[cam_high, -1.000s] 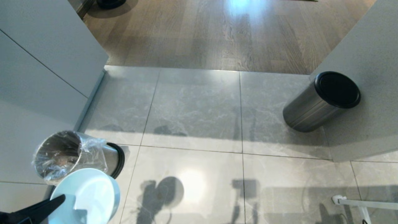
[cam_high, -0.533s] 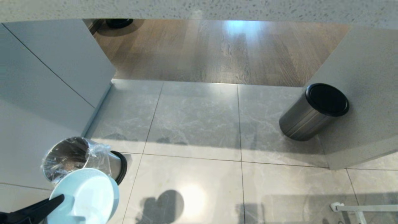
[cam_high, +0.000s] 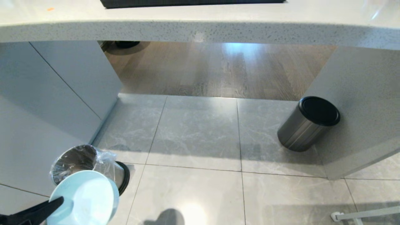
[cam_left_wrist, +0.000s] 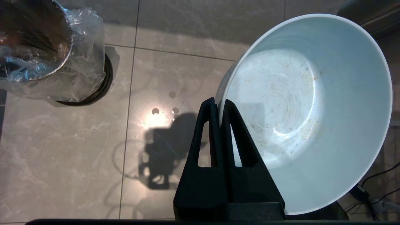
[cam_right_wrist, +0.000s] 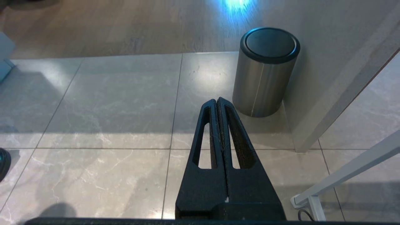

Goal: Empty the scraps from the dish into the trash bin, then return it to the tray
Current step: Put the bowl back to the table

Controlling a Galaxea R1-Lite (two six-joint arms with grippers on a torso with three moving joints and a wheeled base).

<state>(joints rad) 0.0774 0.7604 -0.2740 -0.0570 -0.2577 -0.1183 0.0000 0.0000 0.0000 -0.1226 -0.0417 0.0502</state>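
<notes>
My left gripper (cam_left_wrist: 219, 104) pinches the rim of the dish (cam_left_wrist: 307, 109), pale blue, empty with tiny crumbs, held low just beside the trash bin (cam_high: 82, 162). My right gripper (cam_right_wrist: 217, 103) is closed on nothing. My view has tipped up since a second ago: the counter (cam_high: 200, 28) shows now.

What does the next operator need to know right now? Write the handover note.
Left tool: shut on the rim of the dish, held tilted beside the trash bin, low at the robot's left.
Right tool: shut, empty, idle over the floor near the black-topped steel cylinder.
Dish: empty apart from a few specks; scraps not visible on the floor.
Tray: on the counter ahead, only its near edge shows.
Done: emptying.
Left: carry the dish up to the tray, set it down, release.
</notes>
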